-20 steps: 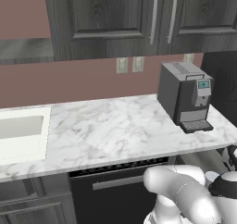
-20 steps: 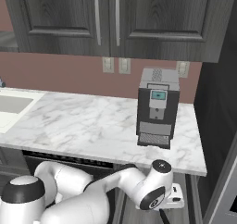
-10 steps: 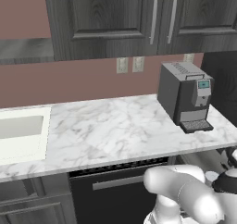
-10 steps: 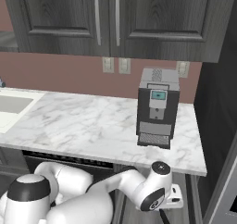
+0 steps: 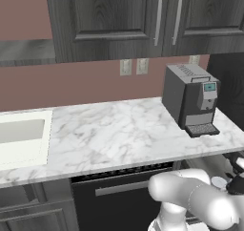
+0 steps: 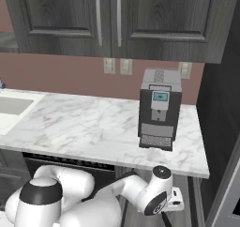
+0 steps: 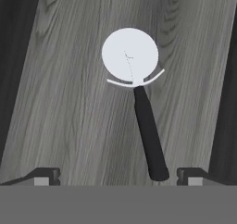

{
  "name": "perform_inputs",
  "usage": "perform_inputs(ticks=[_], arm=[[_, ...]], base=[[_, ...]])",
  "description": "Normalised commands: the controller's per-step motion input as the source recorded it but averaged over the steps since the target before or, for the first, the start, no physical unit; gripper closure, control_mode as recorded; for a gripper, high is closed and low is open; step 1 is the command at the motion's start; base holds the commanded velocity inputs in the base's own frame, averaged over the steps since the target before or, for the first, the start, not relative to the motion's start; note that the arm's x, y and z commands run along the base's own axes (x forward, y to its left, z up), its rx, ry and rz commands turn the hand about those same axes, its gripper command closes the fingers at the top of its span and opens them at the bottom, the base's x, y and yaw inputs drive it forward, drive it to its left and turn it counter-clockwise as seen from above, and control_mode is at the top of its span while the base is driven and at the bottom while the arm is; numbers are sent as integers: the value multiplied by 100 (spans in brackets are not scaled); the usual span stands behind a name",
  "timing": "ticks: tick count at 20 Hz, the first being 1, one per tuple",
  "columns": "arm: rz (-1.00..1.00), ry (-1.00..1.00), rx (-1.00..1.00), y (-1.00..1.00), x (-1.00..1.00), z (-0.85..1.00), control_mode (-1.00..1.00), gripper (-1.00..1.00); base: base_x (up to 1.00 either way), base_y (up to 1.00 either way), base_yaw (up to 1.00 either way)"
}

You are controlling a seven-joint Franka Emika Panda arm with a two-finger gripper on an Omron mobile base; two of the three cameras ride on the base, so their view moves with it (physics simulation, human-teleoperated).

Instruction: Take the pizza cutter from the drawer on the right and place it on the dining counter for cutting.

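Over the last second very little has shifted: the white arm's elbow has moved slightly to the right in front of the dark cabinet fronts, and everything on the worktop sits where it did. The small pizza cutter with its round silver wheel and thin dark handle (image 7: 138,102) lies flat on the grey wood-grain floor of the drawer (image 7: 65,102), wheel pointing away from the hand and handle running back toward it, slightly slanted. The two-finger gripper (image 7: 118,176) hovers over it with its dark fingertips (image 7: 45,176) spread wide, one on each side of the handle's end and not touching it. Above, the grey-veined white marble worktop (image 5: 119,134) carries a boxy dark grey coffee machine (image 5: 189,99) near its right end, with a pale built-in sink (image 5: 21,134) at the left. Dark wood wall cabinets (image 6: 117,19) hang over a dusky pink wall.
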Motion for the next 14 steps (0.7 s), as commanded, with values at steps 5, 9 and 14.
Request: perform_inputs(ticks=[5,9,14], arm=[[0,0,0,0,19,-18,-100,-100],[0,0,0,-2,9,-16,-100,-100],[0,0,0,-1,2,-16,-100,-100]], base=[[0,0,0],[0,0,0],[0,0,0]])
